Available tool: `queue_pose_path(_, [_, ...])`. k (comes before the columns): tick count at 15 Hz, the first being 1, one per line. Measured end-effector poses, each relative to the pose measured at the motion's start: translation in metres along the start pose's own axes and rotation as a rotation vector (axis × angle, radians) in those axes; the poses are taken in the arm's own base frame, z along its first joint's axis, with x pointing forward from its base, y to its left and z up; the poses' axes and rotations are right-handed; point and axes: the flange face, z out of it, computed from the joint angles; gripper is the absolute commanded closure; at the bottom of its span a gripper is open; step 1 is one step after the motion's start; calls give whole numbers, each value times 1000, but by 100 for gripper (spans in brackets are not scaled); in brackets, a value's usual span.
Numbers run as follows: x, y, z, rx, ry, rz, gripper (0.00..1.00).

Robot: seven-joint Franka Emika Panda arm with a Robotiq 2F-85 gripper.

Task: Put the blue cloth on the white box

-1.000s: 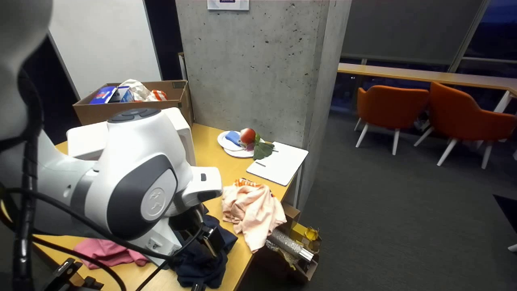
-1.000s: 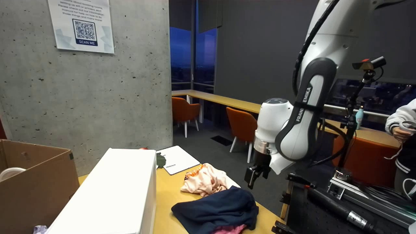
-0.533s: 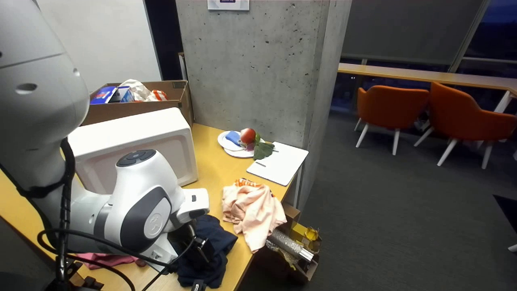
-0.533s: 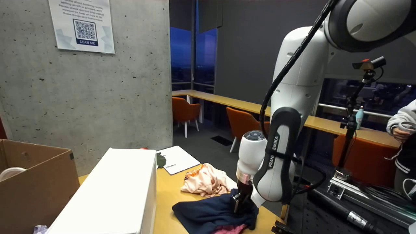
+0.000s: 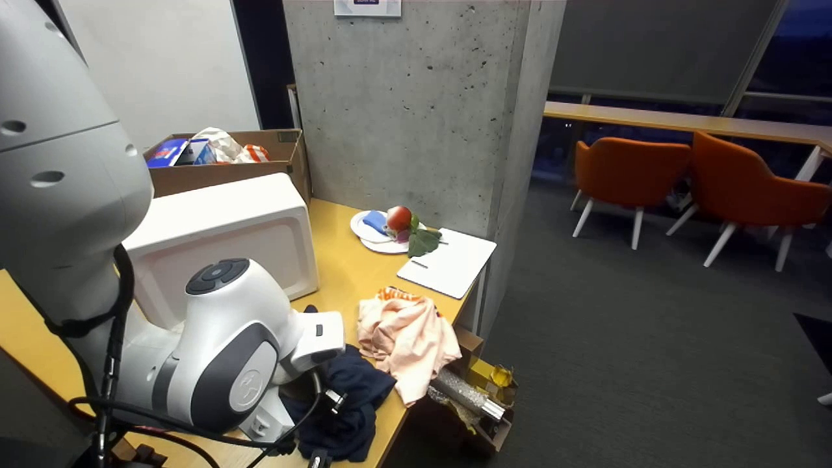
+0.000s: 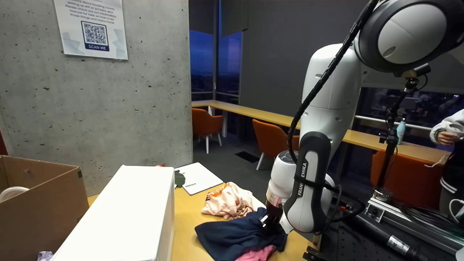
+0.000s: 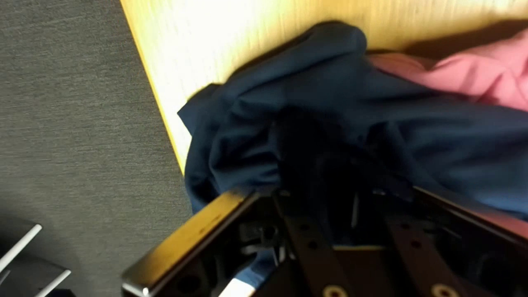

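The dark navy blue cloth (image 6: 232, 232) lies crumpled near the table edge, partly over a pink cloth (image 6: 255, 254). My gripper (image 6: 267, 222) points down into it, its jaws drawn together with bunched blue cloth (image 7: 255, 111) between them. In the wrist view the gripper (image 7: 330, 192) is dark and its fingertips sink into the folds, so their exact gap is hard to see. The white box (image 5: 221, 201) stands on the table (image 5: 335, 279) behind the arm, its flat top bare; in an exterior view the same white box (image 6: 123, 214) fills the lower left.
A peach cloth (image 5: 406, 338) lies beside the blue one. Beyond it are a whiteboard (image 5: 448, 263) and plates (image 5: 383, 247) with toy food. A cardboard box (image 5: 227, 179) stands behind the white box. Past the table edge the floor (image 7: 82, 144) drops away.
The gripper has come down onto the blue cloth from above and its jaws have drawn together. The cloth has shifted slightly with it, and more pink cloth shows beneath.
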Motion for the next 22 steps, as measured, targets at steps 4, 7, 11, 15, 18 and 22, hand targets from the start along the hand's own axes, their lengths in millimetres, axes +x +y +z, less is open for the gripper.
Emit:
queue_pose_path(4, [25, 21, -34, -20, 90, 60, 99])
queue_pose_path(7, [57, 45, -82, -41, 177, 110, 99])
queue_pose_path(11, [94, 79, -156, -60, 293, 162, 99])
queue_pose_path(15, [141, 88, -225, -64, 351, 196, 99])
queue_pose_path(18, [184, 62, -276, -40, 372, 184, 99])
queue_pose_path(22, [214, -31, -331, 46, 379, 102, 99])
